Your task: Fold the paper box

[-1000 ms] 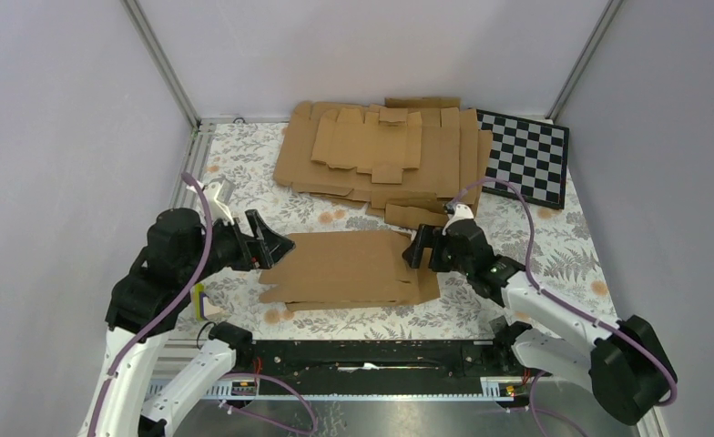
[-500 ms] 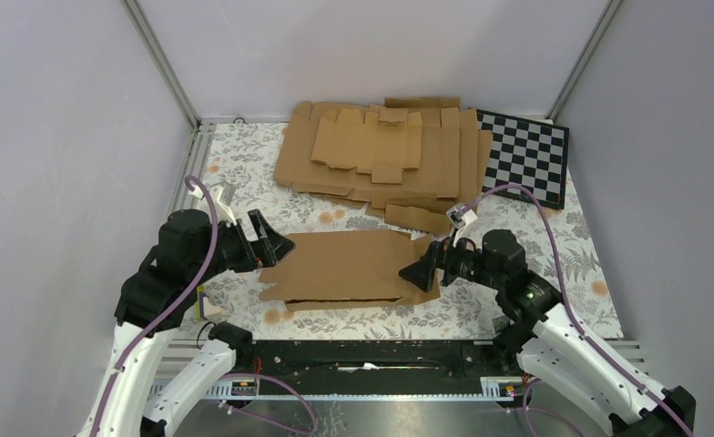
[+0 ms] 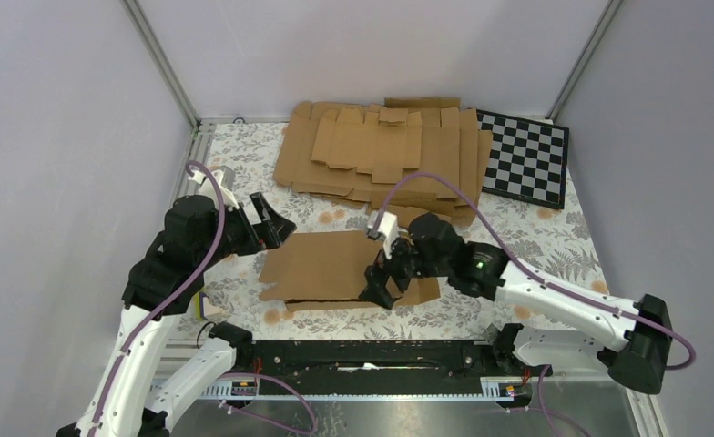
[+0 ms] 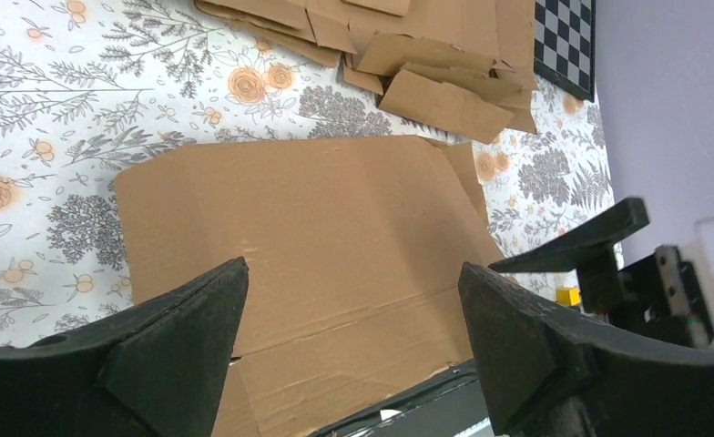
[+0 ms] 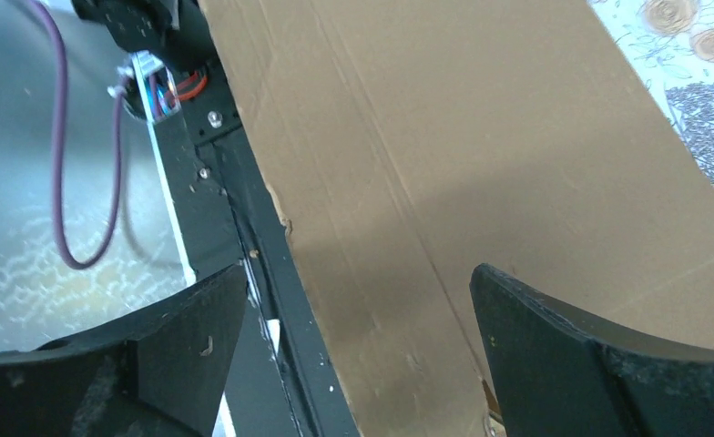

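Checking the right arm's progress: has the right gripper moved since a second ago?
Yes. The right gripper has swung left and nearer, away from the checkerboard, and is now above the paper box near its front edge.
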